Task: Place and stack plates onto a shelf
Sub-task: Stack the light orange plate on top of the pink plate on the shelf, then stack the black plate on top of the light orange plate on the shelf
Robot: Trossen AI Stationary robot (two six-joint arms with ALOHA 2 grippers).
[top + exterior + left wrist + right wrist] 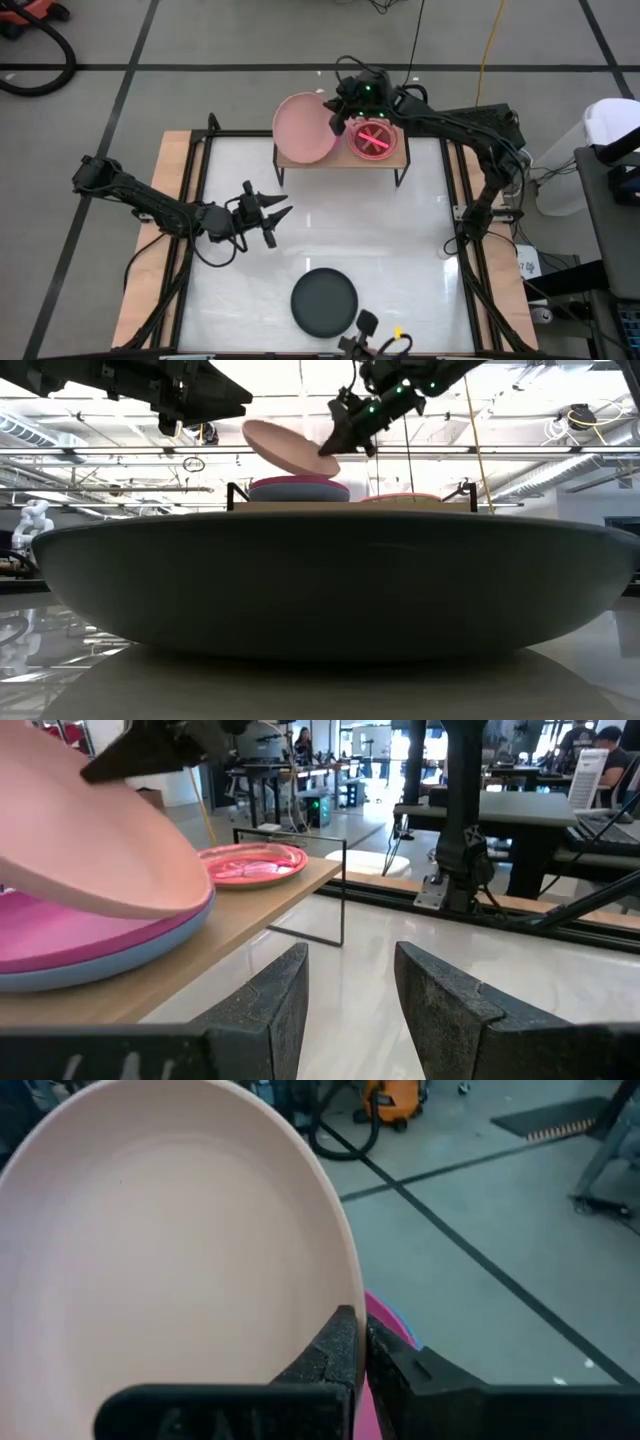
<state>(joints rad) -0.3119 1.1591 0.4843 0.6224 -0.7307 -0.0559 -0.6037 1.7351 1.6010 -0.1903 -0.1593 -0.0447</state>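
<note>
The shelf (340, 160) stands at the table's far edge. On its left half lies a magenta plate (60, 935) on top of a blue plate (130, 955). Above them hangs a salmon plate (303, 126), with my right gripper (335, 115) shut on it. A small pink plate (374, 140) rests on the shelf's right half. A black plate (324, 301) lies flat on the table near its front edge. My left gripper (278, 213) hovers open left of the table's middle, pointing level toward the table's right side, with nothing between its fingers. My right gripper pinches the salmon plate's rim (338, 1305) on the side toward the table's right, one finger on the hollow face and one beneath. The fingers come from the right, slanting slightly down. The plate (288, 447) is tilted, its held edge lowest, clear above the magenta plate (298, 481).
The shelf's black metal legs (281, 176) stand on the white tabletop. Wooden strips (168, 200) border the table's left and right sides. Open tabletop lies between the shelf and the black plate. Beyond the table are workbenches and people.
</note>
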